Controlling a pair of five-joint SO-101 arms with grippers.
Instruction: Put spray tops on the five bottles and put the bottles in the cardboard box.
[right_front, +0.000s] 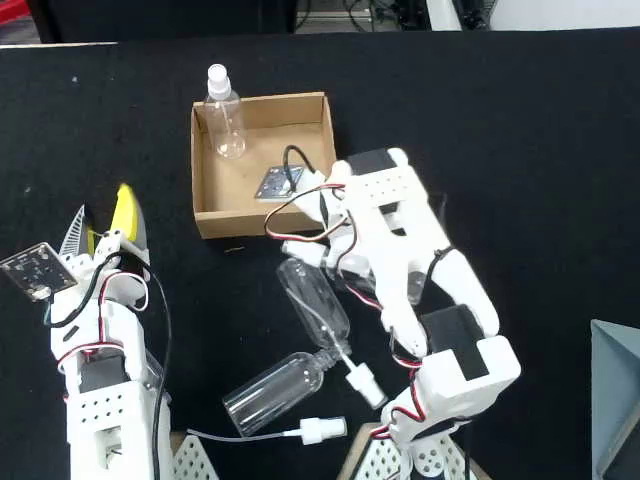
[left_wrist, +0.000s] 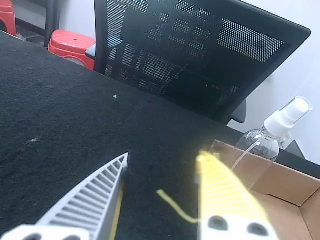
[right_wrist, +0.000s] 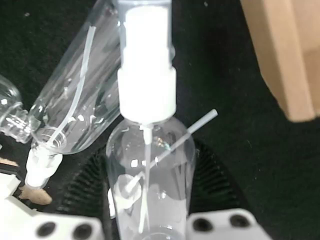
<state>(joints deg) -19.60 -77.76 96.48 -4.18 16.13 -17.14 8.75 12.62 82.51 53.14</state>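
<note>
The right gripper (right_wrist: 150, 172) has its prize. Its black fingers (right_wrist: 216, 181) are clamped around the body of a capped bottle (right_wrist: 148, 100), spray top pointing away from the wrist and toward the cardboard box (right_front: 262, 222).

In the high view the box sits at eleven o'clock on the black counter (right_front: 520, 120). The held bottle is tucked under the arm, just off the box's near wall at its five o'clock corner. So the step, as I read it, is the drop-in.

- **Lift first:** raise the bottle so it clears the near wall rather than nudging it.
- **Release low:** carry it over the floor of the box and let go only once it is low.
- **Avoid the standing bottle (right_front: 225, 118):** it is already topped and sits in the box's eleven o'clock corner, and a bump would likely tip it.
- **Mind the lying bottle (right_front: 316, 298):** it is just beside the grip at seven o'clock, and its top looks not fully seated. A sideways sweep could roll it.

An open bottle (right_front: 272, 392) and a loose spray top (right_front: 322, 430) wait at six o'clock on the counter.

The left gripper (right_front: 100, 218) stands at eight o'clock, grey and yellow fingers spread, nothing between them.

Writing? None that can be read. The bottles are clear and unlabelled, and the box walls are plain where they show.
</note>
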